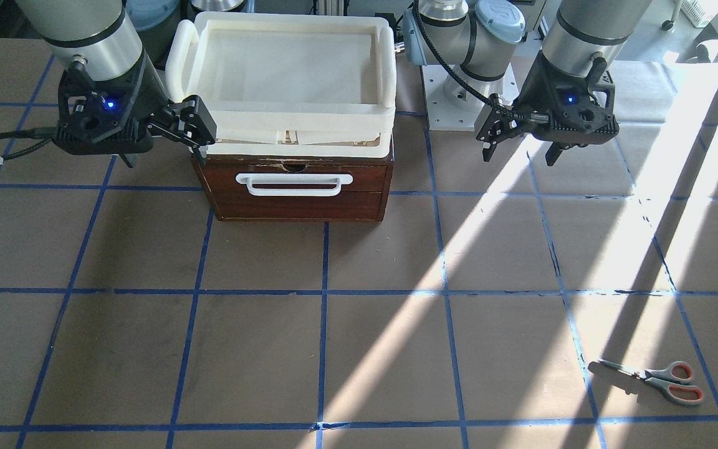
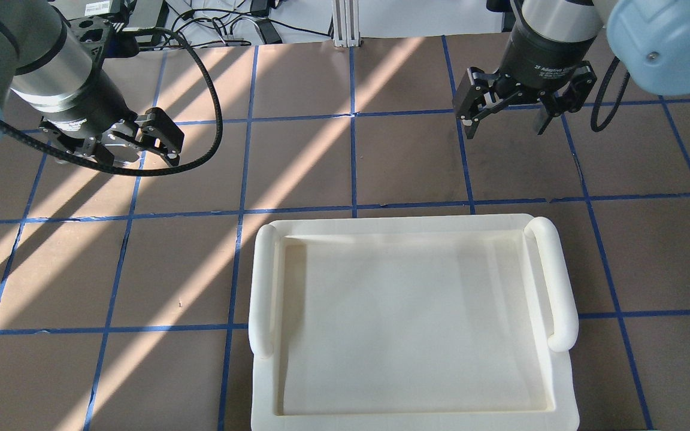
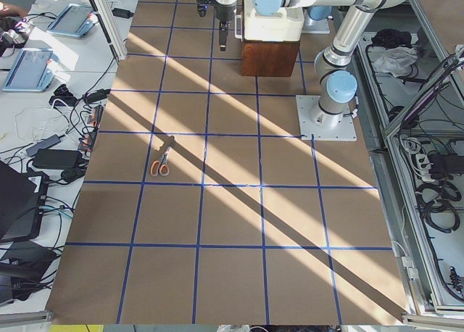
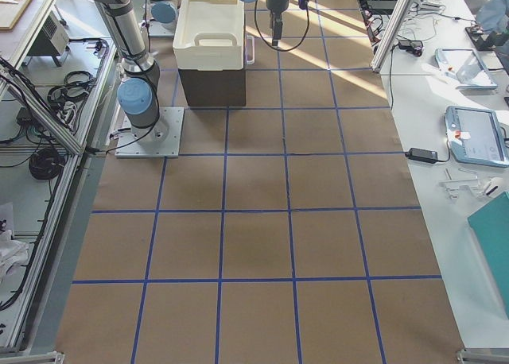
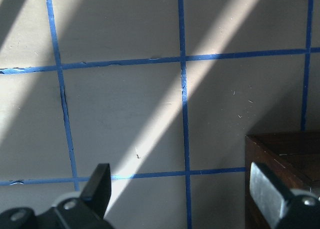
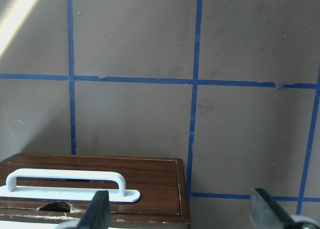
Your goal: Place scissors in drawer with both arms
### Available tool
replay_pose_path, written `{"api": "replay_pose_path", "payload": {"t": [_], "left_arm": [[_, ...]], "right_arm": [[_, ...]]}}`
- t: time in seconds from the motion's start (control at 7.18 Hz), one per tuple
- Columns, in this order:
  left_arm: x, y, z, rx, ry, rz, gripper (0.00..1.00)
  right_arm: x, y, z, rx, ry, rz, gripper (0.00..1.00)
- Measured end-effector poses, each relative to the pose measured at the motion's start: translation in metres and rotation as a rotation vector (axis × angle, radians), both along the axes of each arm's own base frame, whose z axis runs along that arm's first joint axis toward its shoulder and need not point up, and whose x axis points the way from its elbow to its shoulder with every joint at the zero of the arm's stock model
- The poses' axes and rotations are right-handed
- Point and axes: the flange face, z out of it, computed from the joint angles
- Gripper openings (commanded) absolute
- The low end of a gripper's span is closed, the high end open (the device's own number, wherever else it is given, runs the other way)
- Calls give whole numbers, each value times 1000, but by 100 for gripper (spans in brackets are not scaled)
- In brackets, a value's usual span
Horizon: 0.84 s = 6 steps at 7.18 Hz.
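Since the grey-handled scissors [image 1: 655,378], with orange-red loop linings and slim silver blades, lie untouched, flat and closed on the brown, blue-taped surface [image 1: 259,355], the task is judged to be at its very start; they sit by the operators' edge on the robot's left side, well apart from everything else.

Farther in stands a dark reddish-brown wooden cabinet [image 1: 296,209]; its shallow upper drawer [image 1: 371,176], fitted with a white bar handle [image 1: 295,184], is pushed fully in, so its inside cannot be seen. A cream-white plastic tray [image 1: 300,118] rests on top of the cabinet; nothing is visible in it.

Farthest back, both arms hang above the surface, one on each side of the cabinet. The black right tool [image 1: 164,156] is near the cabinet's corner, fingers spread wide and holding nothing. The black left tool [image 1: 519,149] hovers apart from the cabinet on the scissors' side, likewise spread and empty.

The next move probably calls for the right tool to close on the bar handle and draw the drawer out; meanwhile the left tool would travel out to the scissors. Because the scissors lie so flat, its fingertips would need to come down low, straddling the narrow part beside the loops.
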Motion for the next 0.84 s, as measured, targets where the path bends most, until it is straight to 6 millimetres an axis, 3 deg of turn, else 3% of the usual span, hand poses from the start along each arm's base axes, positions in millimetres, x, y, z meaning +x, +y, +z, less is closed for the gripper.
{"api": "replay_pose_path", "payload": {"t": [0.84], "left_arm": [[3, -4, -4, 1, -6, -14, 100]], "right_arm": [[1, -4, -6, 7, -1, 1, 100]]}}
